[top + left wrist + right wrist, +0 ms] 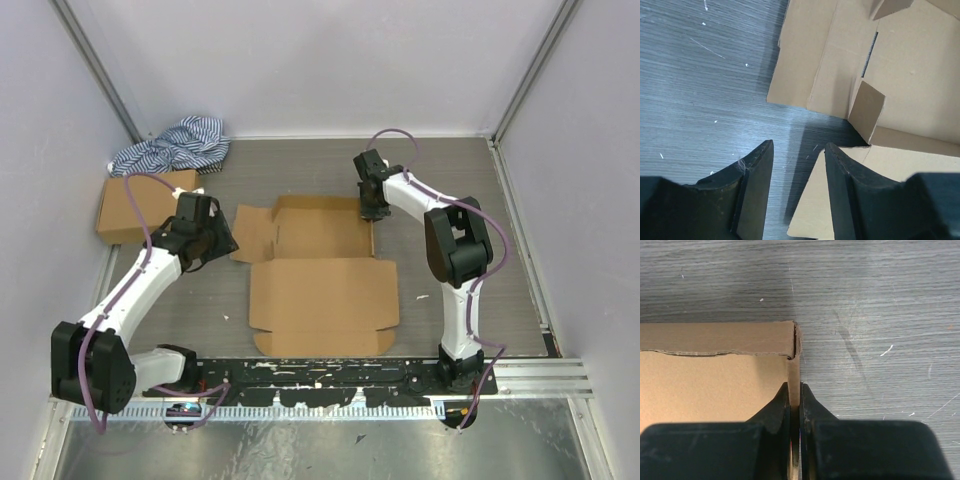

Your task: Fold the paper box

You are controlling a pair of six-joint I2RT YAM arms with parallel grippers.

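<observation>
Room: pale lilac panels (330,60) on three sides.
Desk: grey wood-grain (300,165), scratched.
Paper box (320,295): mid-desk; flat lid panel toward the near edge, tray toward the far edge; panels' long sides run left to right.
Small carton (130,210): left edge.
Striped cloth (175,145): far left corner.
Left pincer (797,185): apart, over the box's left flaps.
Right pincer (794,390): clamped on the tray's upright right wall.

Robot lab cell: white partition walls (330,60), aluminium mounting rail (540,372).

Striped cloth (172,145), small box (135,207)
</observation>
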